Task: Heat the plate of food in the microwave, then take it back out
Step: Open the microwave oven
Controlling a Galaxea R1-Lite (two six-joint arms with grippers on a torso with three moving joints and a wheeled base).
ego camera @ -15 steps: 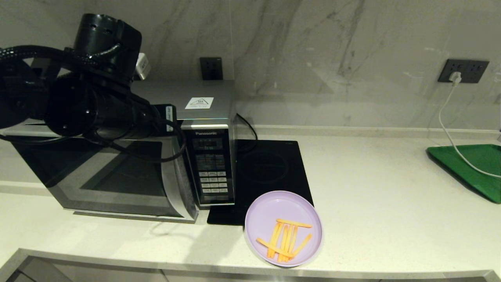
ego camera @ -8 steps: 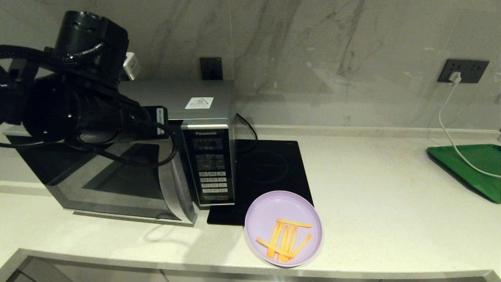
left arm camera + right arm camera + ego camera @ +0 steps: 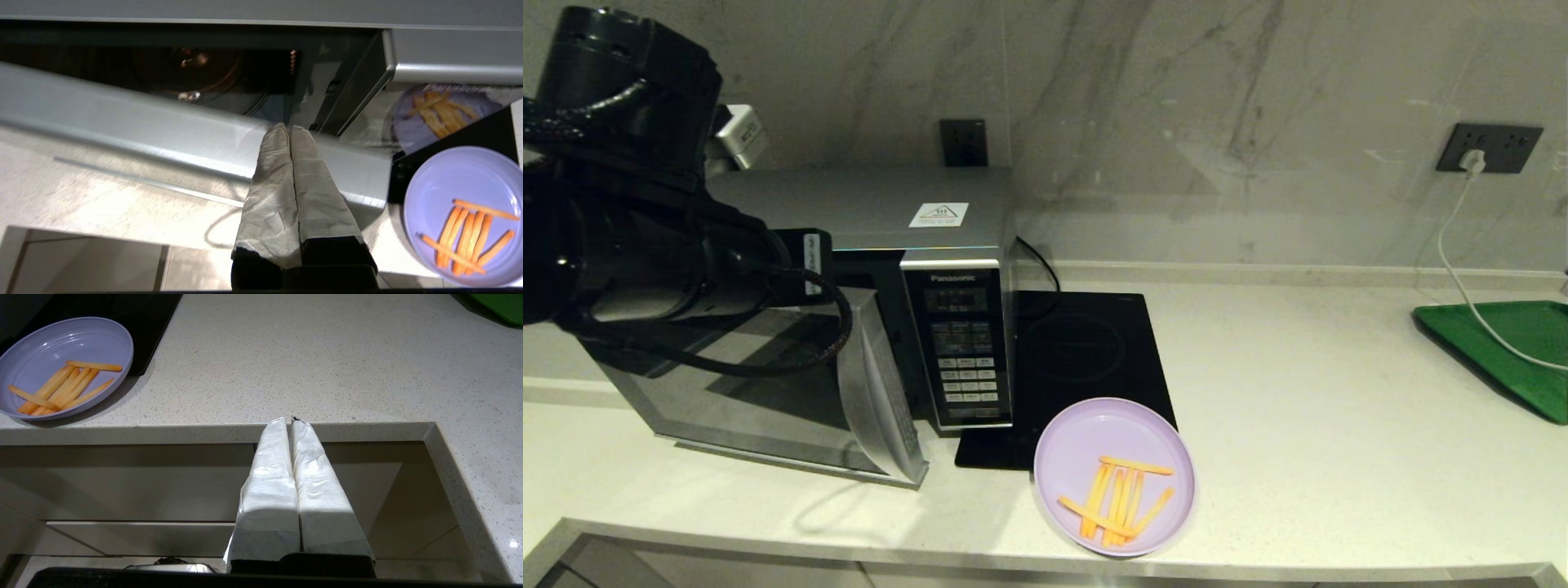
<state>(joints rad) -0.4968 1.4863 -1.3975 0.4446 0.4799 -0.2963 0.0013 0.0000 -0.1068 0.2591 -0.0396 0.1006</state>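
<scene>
Left end effector, fingers pressed together empty, hooks behind microwave door edge to swing it open; plate of food waits on table.

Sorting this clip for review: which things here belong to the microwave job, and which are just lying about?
In the job: microwave, door ajar; plate of food; left gripper, shut, at the door.
Lying about: induction hob; green tray; white cable.
</scene>
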